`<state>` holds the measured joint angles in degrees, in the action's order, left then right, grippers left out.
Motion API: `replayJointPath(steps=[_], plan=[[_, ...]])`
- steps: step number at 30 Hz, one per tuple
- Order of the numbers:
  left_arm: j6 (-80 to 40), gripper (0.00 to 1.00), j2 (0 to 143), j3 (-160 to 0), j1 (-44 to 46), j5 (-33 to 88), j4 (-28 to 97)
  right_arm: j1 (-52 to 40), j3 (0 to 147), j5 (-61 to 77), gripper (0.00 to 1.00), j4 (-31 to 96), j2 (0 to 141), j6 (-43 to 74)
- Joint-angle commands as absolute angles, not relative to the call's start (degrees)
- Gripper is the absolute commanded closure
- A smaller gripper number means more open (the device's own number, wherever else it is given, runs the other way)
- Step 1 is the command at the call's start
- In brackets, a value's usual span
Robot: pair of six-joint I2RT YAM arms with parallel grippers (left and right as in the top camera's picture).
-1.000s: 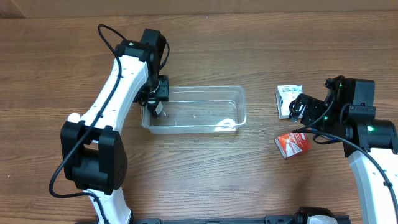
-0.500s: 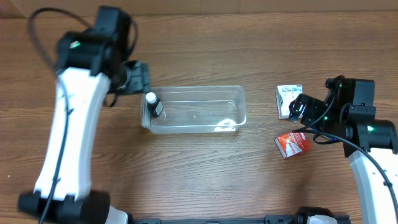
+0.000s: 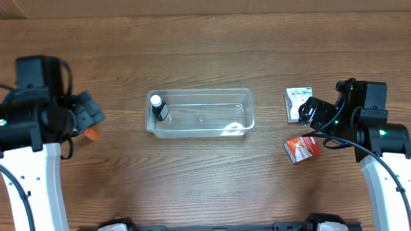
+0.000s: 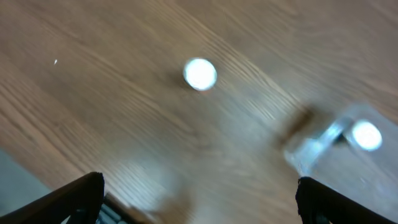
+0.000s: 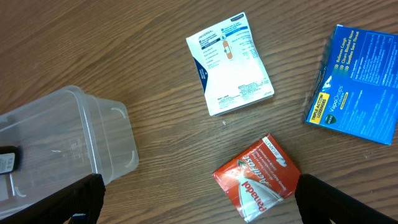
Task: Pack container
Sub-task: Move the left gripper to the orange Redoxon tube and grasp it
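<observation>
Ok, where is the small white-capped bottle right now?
In the overhead view the bottle is inside the clear container, at its left end, with its white cap near the far left corner.

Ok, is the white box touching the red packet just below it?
Apart. The right wrist view shows a plain gap between the white box and the red packet; their edges meet nowhere.

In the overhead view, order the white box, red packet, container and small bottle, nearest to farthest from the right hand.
From the right hand:
1. White box, just beside it.
2. Red packet, toward the front edge.
3. Container, at mid-table.
4. Small bottle, in the container's left end.
</observation>
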<state>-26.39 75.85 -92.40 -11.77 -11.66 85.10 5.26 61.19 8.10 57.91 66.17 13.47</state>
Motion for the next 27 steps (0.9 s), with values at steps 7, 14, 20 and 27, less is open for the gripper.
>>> replayJointPath(steps=[7,14,20,27], plan=[[-19.9,0.0,90.4,-86.2,-21.4,-4.6,75.3,5.6,63.0,7.6,0.0,59.0,65.9,13.6],[-19.9,0.0,100.7,-86.2,-21.3,-3.1,74.0,5.6,63.0,7.6,0.0,58.9,65.9,13.6],[-19.9,0.0,106.0,-86.2,-21.4,-3.1,71.5,5.6,63.0,7.6,0.0,58.9,65.9,13.6],[-19.9,0.13,107.5,-86.2,-21.3,-3.1,71.5,5.6,63.0,7.6,0.0,58.8,65.9,13.6]])
